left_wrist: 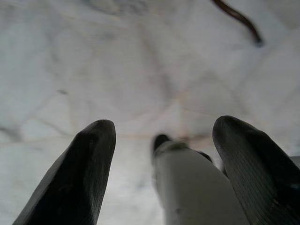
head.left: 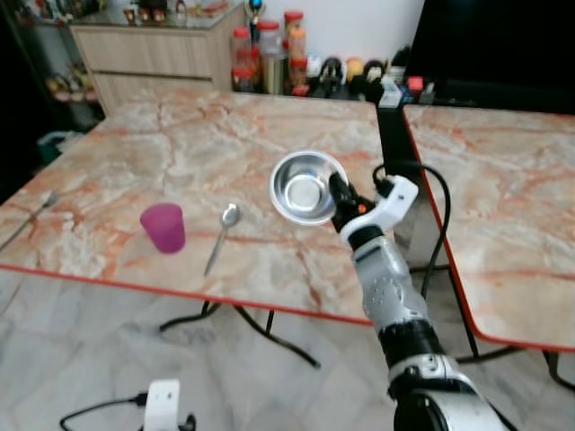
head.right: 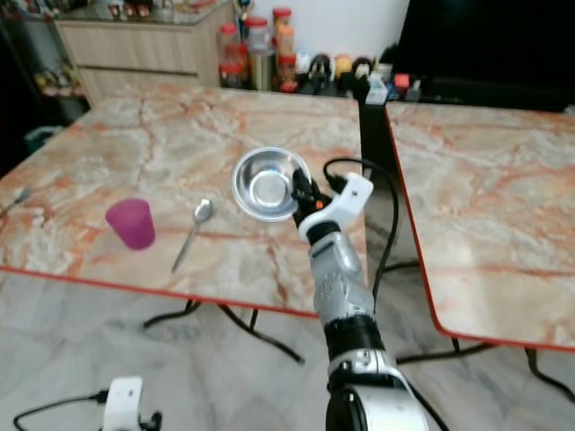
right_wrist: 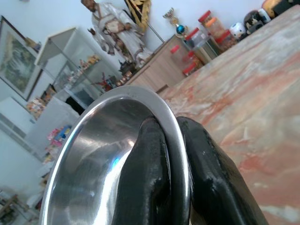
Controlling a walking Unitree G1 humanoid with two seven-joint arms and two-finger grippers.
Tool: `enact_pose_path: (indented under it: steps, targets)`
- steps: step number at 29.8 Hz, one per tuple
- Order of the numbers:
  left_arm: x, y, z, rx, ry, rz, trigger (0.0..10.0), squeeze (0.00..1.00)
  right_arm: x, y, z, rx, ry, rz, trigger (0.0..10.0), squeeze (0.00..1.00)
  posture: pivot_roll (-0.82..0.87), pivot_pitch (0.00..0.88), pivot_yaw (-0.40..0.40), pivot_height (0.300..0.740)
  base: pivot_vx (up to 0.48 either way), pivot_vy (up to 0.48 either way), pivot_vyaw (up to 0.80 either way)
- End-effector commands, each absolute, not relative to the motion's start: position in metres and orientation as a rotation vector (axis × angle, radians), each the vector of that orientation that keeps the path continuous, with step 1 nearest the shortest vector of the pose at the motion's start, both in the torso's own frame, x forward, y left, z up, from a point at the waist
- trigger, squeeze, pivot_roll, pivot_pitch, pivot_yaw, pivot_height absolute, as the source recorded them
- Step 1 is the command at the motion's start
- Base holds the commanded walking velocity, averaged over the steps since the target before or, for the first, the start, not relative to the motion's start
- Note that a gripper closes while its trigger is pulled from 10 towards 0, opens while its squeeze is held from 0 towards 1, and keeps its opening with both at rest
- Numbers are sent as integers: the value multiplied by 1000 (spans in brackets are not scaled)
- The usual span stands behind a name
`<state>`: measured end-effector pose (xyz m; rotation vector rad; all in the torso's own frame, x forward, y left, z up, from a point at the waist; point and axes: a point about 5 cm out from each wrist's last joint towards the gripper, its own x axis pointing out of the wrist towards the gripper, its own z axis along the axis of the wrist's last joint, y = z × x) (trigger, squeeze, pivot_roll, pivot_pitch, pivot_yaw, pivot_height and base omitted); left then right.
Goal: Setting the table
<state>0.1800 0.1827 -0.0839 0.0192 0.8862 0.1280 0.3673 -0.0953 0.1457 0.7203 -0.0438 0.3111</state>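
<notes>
A steel bowl hangs tilted over the marble table, its hollow facing me. My right gripper is shut on the bowl's right rim; in the right wrist view its two fingers pinch the rim of the bowl. On the table to the left lie a metal spoon and a purple cup. A fork rests near the table's left edge. My left gripper hangs low over the pale floor, fingers apart.
A second marble table stands to the right across a narrow gap. Jars and bottles line the far edge near a wooden cabinet. A black cable loops by my right wrist. Table legs stand underneath.
</notes>
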Motion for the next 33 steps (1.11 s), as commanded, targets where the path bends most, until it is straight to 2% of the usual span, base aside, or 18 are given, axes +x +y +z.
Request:
enact_pose_path:
  steps: [1, 33]
  targets:
    - [177, 190, -85, 31, 903, 145, 10000, 0, 366, -83, 151, 749, -60, 332, 10000, 0, -5, 0, -42, 740, 0, -285, 0]
    - [170, 190, -88, 50, 924, 111, 10000, 0, 362, -91, 144, 733, -61, 298, 10000, 0, -18, 0, -26, 740, 0, -284, 0]
